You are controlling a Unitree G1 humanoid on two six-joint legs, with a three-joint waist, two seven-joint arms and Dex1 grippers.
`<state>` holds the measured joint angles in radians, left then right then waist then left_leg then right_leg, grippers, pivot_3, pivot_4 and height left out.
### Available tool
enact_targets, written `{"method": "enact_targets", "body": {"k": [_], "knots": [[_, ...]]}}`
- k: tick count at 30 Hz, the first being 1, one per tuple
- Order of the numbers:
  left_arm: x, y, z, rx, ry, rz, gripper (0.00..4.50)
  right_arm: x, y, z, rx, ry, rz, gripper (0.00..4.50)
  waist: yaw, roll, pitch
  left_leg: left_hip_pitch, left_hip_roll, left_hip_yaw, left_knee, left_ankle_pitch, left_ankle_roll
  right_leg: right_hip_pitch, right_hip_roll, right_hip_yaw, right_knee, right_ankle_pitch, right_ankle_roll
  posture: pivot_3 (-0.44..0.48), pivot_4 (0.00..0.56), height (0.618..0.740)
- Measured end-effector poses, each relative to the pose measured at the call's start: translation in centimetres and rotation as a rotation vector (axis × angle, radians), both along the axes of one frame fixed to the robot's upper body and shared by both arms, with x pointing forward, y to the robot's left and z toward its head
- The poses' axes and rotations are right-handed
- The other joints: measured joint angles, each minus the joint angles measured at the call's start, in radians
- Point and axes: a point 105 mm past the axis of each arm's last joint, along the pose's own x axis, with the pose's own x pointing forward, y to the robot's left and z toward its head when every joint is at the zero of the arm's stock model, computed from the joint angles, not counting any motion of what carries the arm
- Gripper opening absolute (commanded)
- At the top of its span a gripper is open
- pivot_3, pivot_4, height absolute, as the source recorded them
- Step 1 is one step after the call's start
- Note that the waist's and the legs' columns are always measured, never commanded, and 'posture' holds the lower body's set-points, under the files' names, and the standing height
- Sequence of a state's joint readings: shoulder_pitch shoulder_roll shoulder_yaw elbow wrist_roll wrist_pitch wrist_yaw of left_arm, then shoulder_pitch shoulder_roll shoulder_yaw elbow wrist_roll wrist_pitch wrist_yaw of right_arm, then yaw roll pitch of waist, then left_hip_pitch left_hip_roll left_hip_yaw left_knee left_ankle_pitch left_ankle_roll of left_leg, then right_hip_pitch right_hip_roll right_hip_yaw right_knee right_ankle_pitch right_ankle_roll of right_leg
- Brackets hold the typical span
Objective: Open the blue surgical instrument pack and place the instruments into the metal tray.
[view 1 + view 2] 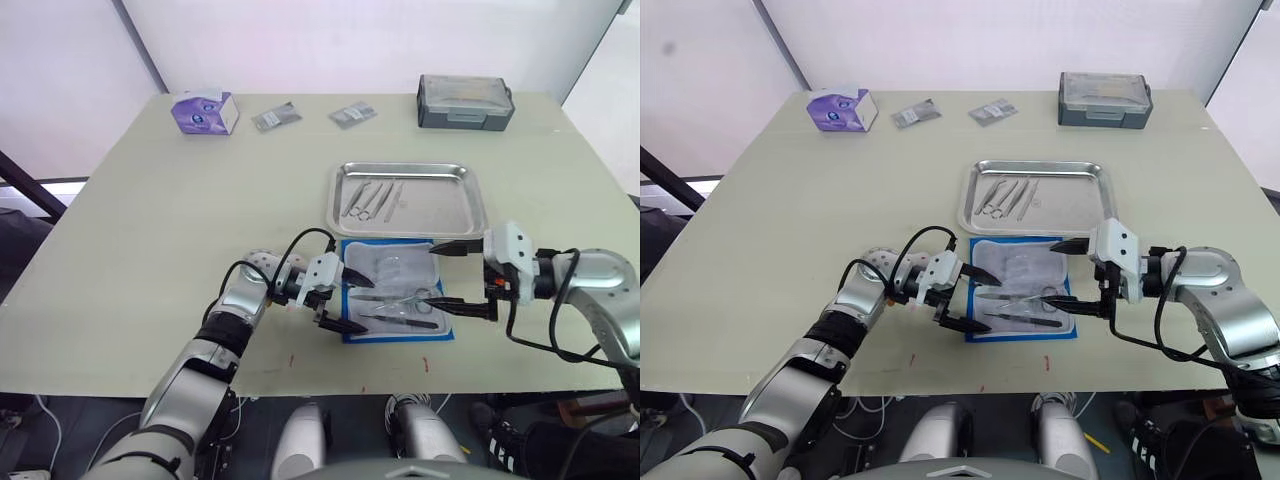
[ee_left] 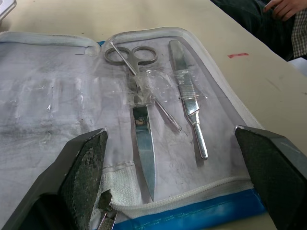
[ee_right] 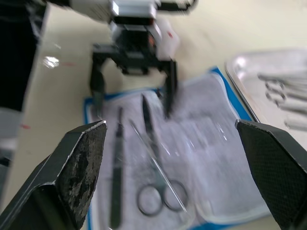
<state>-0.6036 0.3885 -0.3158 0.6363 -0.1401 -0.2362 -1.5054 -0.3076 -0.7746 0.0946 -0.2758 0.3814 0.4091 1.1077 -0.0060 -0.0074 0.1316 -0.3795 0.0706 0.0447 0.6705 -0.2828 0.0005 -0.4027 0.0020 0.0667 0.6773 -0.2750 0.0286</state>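
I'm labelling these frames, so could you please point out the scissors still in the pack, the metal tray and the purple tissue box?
scissors (image 2: 142, 120), left wrist view, on the pivot.
metal tray (image 1: 447, 212), left eye view, on its bare floor.
purple tissue box (image 1: 205, 112), left eye view, on its top face.

Between my wide-spread fingers (image 3: 79, 165) the opened blue pack (image 3: 192, 139) holds scissors (image 3: 156, 184), facing my left gripper (image 3: 132, 103).

Flat bright-blue instrument pack (image 1: 395, 290) w/ translucent white lining; silvery steel scissors (image 2: 136, 76); shiny silver metal tray (image 1: 450, 205); purple tissue box (image 1: 205, 111).
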Motion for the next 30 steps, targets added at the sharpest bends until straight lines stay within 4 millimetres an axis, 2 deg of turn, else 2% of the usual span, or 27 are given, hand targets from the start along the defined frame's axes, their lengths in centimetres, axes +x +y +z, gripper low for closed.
{"method": "enact_targets", "body": {"k": [4, 5, 6, 7, 11, 12, 15, 21, 30], "knots": [[0.0, 0.0, 0.0, -0.001, -0.002, -0.002, 4.5, 0.9, 0.4, -0.5, -0.025, 0.017, -0.018, 3.45, 0.001, 0.0, -0.001, 0.0, 0.0, 0.0, 0.0, 0.0, 0.0, 0.0, 0.0, 0.0, 0.0, 0.0, 0.0, 0.0, 0.15, 0.731], [0.0, -0.1, 0.0, -0.001, -0.002, -0.003, 4.5, 1.0, 0.4, -0.8, -0.037, 0.027, -0.015, 2.82, 0.001, 0.0, -0.001, 0.0, 0.0, 0.0, 0.0, 0.0, 0.0, 0.0, 0.0, 0.0, 0.0, 0.0, 0.0, 0.0, 0.15, 0.731], [0.0, -0.1, 0.0, -0.001, -0.002, -0.003, 4.5, 1.0, 0.4, -1.0, -0.042, 0.033, -0.014, 2.75, 0.001, 0.0, -0.001, 0.0, 0.0, 0.0, 0.0, 0.0, 0.0, 0.0, 0.0, 0.0, 0.0, 0.0, 0.0, 0.0, 0.15, 0.731], [0.0, 0.0, 0.0, -0.001, -0.002, -0.003, 4.5, 1.1, 0.4, -1.2, -0.048, 0.039, -0.013, 2.16, 0.001, 0.001, -0.001, 0.0, 0.0, 0.0, 0.0, 0.0, 0.0, 0.0, 0.0, 0.0, 0.0, 0.0, 0.0, 0.0, 0.15, 0.731], [0.0, 0.0, 0.0, -0.001, -0.002, -0.002, 4.5, 1.7, 0.4, -1.7, -0.061, 0.051, -0.022, 0.31, 0.001, 0.001, -0.001, 0.0, 0.0, 0.0, 0.0, 0.0, 0.0, 0.0, 0.0, 0.0, 0.0, 0.0, 0.0, 0.0, 0.15, 0.731], [0.0, -0.1, 0.0, -0.001, -0.002, -0.002, 4.5, 2.0, 0.3, -1.8, -0.07, 0.046, -0.028, 0.06, 0.001, 0.001, -0.001, 0.0, 0.0, 0.0, 0.0, 0.0, 0.0, 0.0, 0.0, 0.0, 0.0, 0.0, 0.0, 0.0, 0.15, 0.731], [0.0, -0.1, 0.0, -0.002, -0.002, -0.002, 4.5, 2.2, 0.1, -1.9, -0.079, 0.042, -0.033, 0.06, 0.001, 0.001, -0.001, 0.0, 0.0, 0.0, 0.0, 0.0, 0.0, 0.0, 0.0, 0.0, 0.0, 0.0, 0.0, 0.0, 0.15, 0.731], [0.0, -0.1, 0.0, -0.002, -0.002, -0.002, 4.5, 2.8, 0.0, -3.5, -0.131, 0.04, -0.022, 0.06, 0.001, 0.001, -0.001, 0.0, 0.0, 0.0, 0.0, 0.0, 0.0, 0.0, 0.0, 0.0, 0.0, 0.0, 0.0, 0.0, 0.15, 0.731], [0.0, -0.1, 0.0, -0.002, -0.002, -0.002, 4.5, 3.2, 0.2, -3.8, -0.142, -0.01, -0.005, 0.06, 0.001, 0.001, -0.001, 0.0, 0.0, 0.0, 0.0, 0.0, 0.0, 0.0, 0.0, 0.0, 0.0, 0.0, 0.0, 0.0, 0.15, 0.731]]}}
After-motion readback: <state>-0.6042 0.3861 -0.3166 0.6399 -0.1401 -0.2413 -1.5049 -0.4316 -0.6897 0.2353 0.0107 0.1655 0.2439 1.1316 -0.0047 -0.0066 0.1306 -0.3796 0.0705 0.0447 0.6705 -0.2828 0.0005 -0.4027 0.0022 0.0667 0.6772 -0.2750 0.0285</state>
